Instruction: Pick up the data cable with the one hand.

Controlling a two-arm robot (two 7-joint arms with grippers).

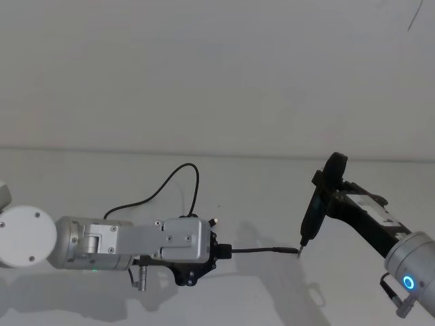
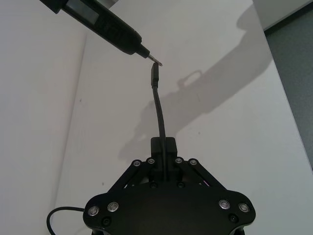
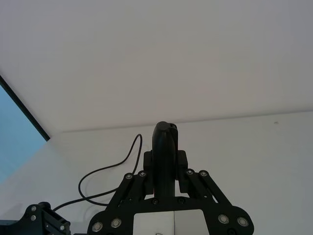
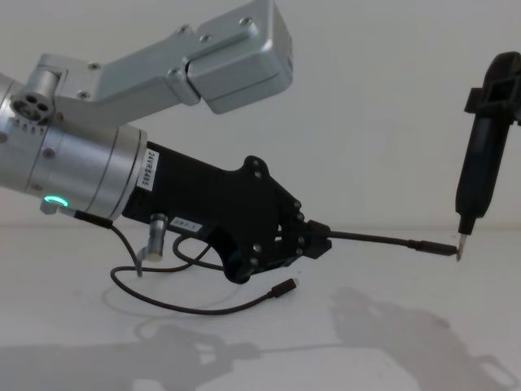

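Observation:
My left gripper [image 1: 224, 250] [image 2: 164, 147] [image 4: 315, 239] is shut on the data cable [image 1: 268, 250] [image 2: 157, 103] [image 4: 383, 239], a thin black cord, and holds it above the table. One plug end sticks straight out of the jaws. Its metal tip sits right at the pin tip of a slim dark tool [image 1: 314, 210] [image 2: 107, 22] [image 4: 480, 171]. My right gripper [image 1: 327, 197] [image 3: 165, 164] is shut on that tool and holds it upright. The rest of the cable loops back over the white table [image 1: 183, 171] [image 3: 110, 169]. Its second plug [image 4: 285, 287] lies loose on the table beside the left gripper.
A short grey wire with a silver cylindrical plug [image 4: 155, 232] [image 1: 141, 277] hangs from the left wrist. The white table [image 2: 234, 122] ends at an edge on one side, with grey floor beyond. A pale wall [image 1: 217, 68] rises behind the table.

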